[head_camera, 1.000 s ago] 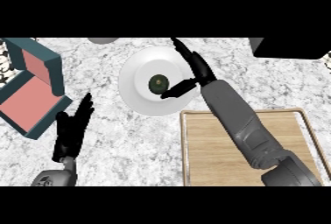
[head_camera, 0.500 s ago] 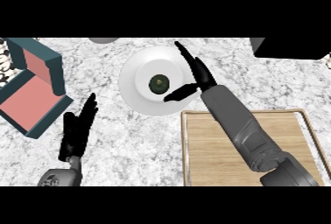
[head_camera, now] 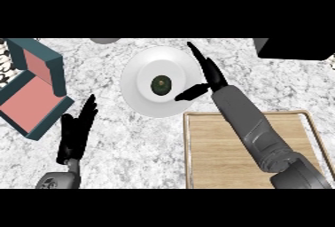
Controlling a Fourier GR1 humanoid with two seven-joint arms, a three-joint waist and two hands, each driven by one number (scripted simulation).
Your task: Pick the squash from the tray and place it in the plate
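Right robot hand (head_camera: 208, 79) lifted slightly off plate (head_camera: 141, 95) since earlier frame, fingers spread wide, releasing; squash (head_camera: 161, 84) rests at plate centre. Left robot hand (head_camera: 77, 133) open, idle left-below plate.

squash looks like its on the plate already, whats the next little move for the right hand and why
Probably draw the right hand back toward the tray. The squash lies on the plate, apart from the hand, whose fingers are straight and hold nothing, so placing looks done. The left hand rests open at lower left.
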